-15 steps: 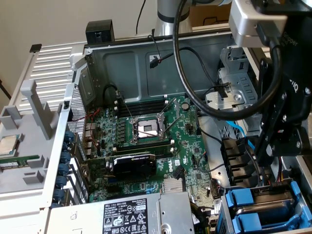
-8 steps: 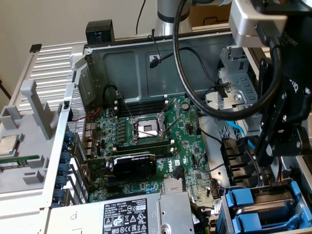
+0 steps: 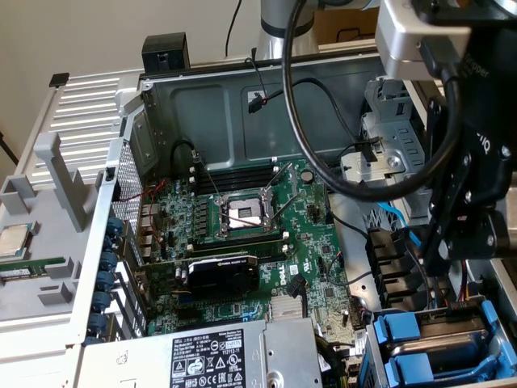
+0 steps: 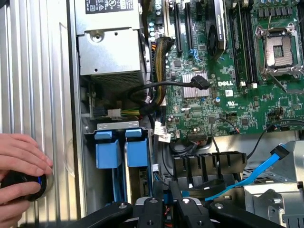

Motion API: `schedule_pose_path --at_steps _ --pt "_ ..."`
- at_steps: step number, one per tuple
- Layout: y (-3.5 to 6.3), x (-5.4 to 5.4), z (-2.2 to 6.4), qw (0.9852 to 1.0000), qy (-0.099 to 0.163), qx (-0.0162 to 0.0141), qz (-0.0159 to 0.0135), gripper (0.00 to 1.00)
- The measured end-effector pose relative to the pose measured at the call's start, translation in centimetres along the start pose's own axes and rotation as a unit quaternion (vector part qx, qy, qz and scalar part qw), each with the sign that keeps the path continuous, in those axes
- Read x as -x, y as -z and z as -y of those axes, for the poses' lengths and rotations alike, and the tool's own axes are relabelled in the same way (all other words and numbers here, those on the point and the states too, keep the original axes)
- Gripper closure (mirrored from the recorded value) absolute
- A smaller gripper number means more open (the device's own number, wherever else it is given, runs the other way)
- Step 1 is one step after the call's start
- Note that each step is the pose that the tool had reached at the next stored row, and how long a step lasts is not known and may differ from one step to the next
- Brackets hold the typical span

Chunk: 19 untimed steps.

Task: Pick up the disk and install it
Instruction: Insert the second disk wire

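Two bright blue plastic carriers (image 4: 108, 153) (image 4: 137, 152) stand side by side in the drive cage at the corner of the open computer case. They also appear at the exterior view's lower right (image 3: 406, 343). Their blue parts show there, and the disk's metal body is visible between them. My gripper (image 4: 165, 187) hangs over the black plastic bracket beside that cage, a little away from the carriers. Its fingers (image 4: 156, 192) stand close together, and I see nothing held between them. In the exterior view the gripper (image 3: 440, 259) hangs at the right, above the case floor.
The green motherboard (image 3: 242, 242) with an open CPU socket (image 3: 245, 212) lies mid-case. A grey power-supply box (image 3: 218, 356) sits beside the cage. A blue cable (image 4: 247, 178) and black cables (image 3: 323, 162) run near the gripper. A person's hand (image 4: 21, 159) rests on a black knob (image 4: 23, 186) outside the case.
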<state>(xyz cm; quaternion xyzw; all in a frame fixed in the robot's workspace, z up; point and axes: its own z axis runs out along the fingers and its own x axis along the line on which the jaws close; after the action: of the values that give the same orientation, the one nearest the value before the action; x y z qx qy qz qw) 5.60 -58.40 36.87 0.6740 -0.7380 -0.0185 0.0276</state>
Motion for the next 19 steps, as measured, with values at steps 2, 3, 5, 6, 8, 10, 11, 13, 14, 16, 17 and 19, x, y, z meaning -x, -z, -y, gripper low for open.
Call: schedule_pose_path --at_steps 2,3,5,6,8,10,11,13,14,16,17,19 --pt "-0.01 -0.02 -0.18 1.0 0.0 -0.0008 0.0 0.83" --pt "-0.02 -0.03 -0.27 1.0 0.0 -0.0009 0.0001 0.83" --pt "-0.03 -0.04 -0.43 1.0 0.0 -0.0009 0.0001 0.83" --pt "-0.03 -0.05 -0.48 1.0 0.0 -0.0009 0.0 0.83" --pt "-0.02 -0.07 -0.51 1.0 0.001 -0.0009 0.0 0.83" --pt "-0.03 -0.15 -0.51 1.0 0.001 -0.0008 0.0014 0.83" --pt "-0.03 -0.15 -0.51 1.0 0.001 -0.0008 0.0014 0.83" --pt "-0.03 -0.16 -0.51 1.0 0.001 -0.0008 0.0014 0.83" --pt "-0.03 -0.16 -0.51 1.0 0.001 -0.0008 0.0014 0.83" --pt "-0.03 -0.16 -0.51 1.0 0.001 -0.0008 0.0014 0.83" --pt "-0.03 -0.16 -0.51 1.0 0.001 -0.0008 0.0014 0.83" --pt "-0.03 -0.16 -0.51 1.0 0.001 -0.0008 0.0014 0.83"
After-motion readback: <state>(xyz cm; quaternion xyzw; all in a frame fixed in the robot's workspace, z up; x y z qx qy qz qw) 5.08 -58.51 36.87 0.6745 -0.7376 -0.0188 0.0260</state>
